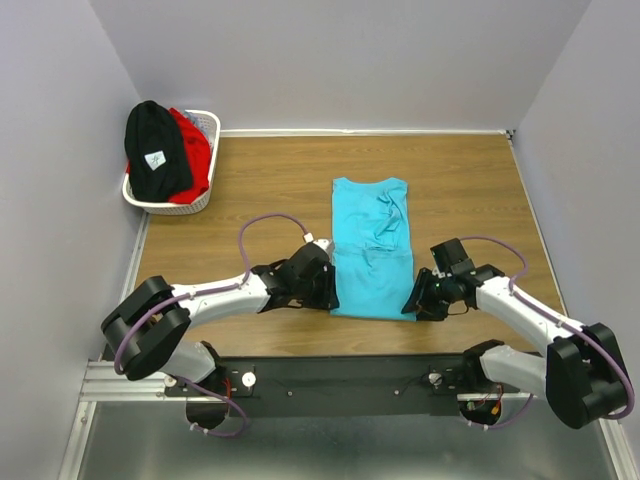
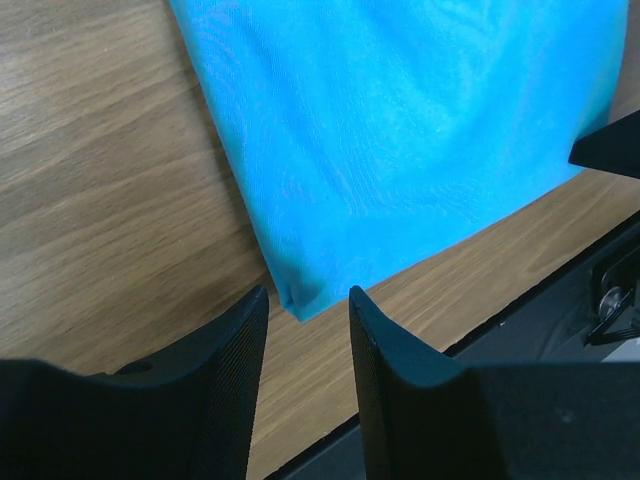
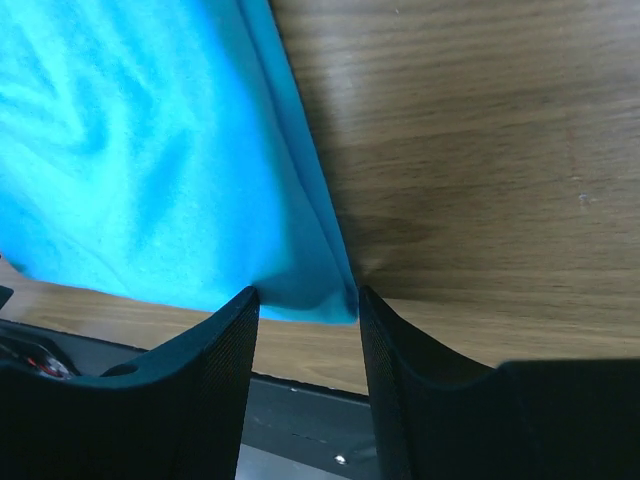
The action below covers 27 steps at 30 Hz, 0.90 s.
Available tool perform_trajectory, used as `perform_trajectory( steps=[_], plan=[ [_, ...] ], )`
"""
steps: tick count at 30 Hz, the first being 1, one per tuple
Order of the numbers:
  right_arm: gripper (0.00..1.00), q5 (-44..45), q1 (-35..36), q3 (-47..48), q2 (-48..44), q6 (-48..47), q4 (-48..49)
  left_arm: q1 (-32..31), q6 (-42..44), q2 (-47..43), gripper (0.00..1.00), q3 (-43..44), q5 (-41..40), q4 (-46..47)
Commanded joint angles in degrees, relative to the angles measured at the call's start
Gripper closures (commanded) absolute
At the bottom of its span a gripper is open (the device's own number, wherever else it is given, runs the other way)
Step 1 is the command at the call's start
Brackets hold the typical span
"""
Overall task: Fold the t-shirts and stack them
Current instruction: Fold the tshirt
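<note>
A bright turquoise t-shirt [image 1: 370,245] lies in a long narrow fold in the middle of the wooden table, neck end far and hem near. My left gripper [image 1: 326,290] sits low at the hem's near left corner. In the left wrist view its jaws [image 2: 308,296] stand open, and the cloth's corner [image 2: 300,295] lies flat between the tips, untouched. My right gripper [image 1: 414,300] is at the near right corner, open [image 3: 305,298], with the shirt's corner [image 3: 320,290] lying between the fingertips. A black t-shirt [image 1: 155,150] and a red one [image 1: 195,150] are piled in the basket.
The white lattice basket [image 1: 205,205] stands at the far left corner against the wall. Just behind both grippers runs the table's near edge with the black mounting rail [image 1: 340,375]. Grey walls close in the table on three sides.
</note>
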Motion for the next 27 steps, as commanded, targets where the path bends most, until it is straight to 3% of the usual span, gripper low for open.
perform_trajectory(
  steps=[1, 12, 17, 27],
  plan=[
    [0.48, -1.7, 0.2, -1.8, -0.8, 1.8, -1.7, -0.7, -0.6, 0.3, 0.54, -1.0, 0.3, -0.2],
    [0.49, -0.2, 0.2, -4.2, -1.0, 4.3, -1.7, -1.1, -1.5, 1.9, 0.55, -3.2, 0.5, 2.7],
    [0.58, 0.3, 0.2, -4.9, -1.8, 5.1, -1.7, -1.1, -1.8, 2.6, 0.56, -3.9, 0.2, 4.4],
    [0.58, 1.9, 0.2, -4.3, -1.2, 5.2, -1.7, -1.4, -2.4, 2.9, 0.57, -4.7, 0.4, 5.9]
  ],
)
